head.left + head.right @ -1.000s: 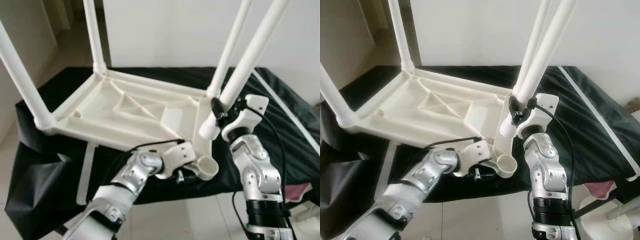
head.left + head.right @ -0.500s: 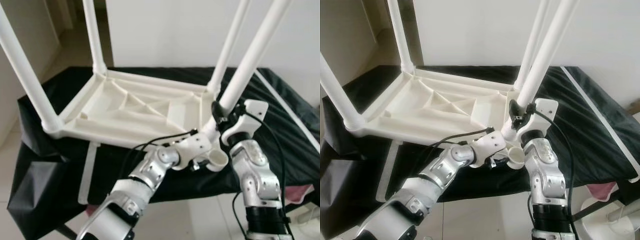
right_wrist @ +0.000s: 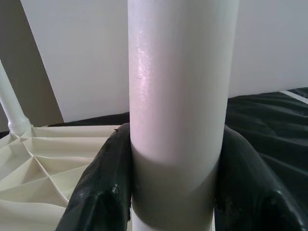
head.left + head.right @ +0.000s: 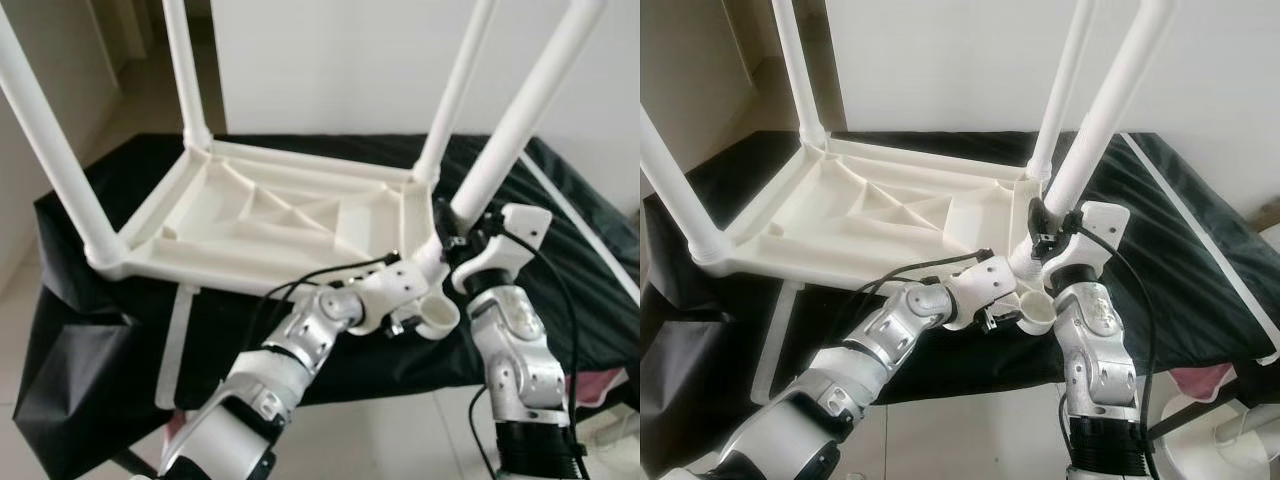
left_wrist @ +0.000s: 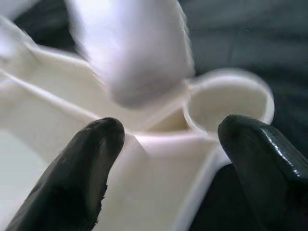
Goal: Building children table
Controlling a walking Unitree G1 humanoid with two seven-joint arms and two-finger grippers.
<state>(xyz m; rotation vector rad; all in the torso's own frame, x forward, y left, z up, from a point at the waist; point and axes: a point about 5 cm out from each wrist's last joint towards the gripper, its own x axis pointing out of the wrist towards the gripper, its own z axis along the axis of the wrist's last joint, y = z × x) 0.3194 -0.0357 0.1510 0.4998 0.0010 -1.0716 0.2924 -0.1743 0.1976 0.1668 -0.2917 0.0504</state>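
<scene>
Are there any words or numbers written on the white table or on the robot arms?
None: no word, number, label or sign can be read anywhere.
The upturned white table and the leg in the right pincer are plain white plastic.
The left pincer at the empty corner socket, the black cloth and the wall bear no print either.

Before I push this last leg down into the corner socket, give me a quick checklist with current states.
1. Right claw clamped on the fourth leg: ok.
2. Leg end over the empty corner socket: not ok, it sits beside the socket.
3. Leg upright: ok.
4. Left claw open, straddling the tabletop corner by the socket: ok.
5. Other three legs seated: ok.
6. Firm left grip on the corner: cannot tell.
</scene>
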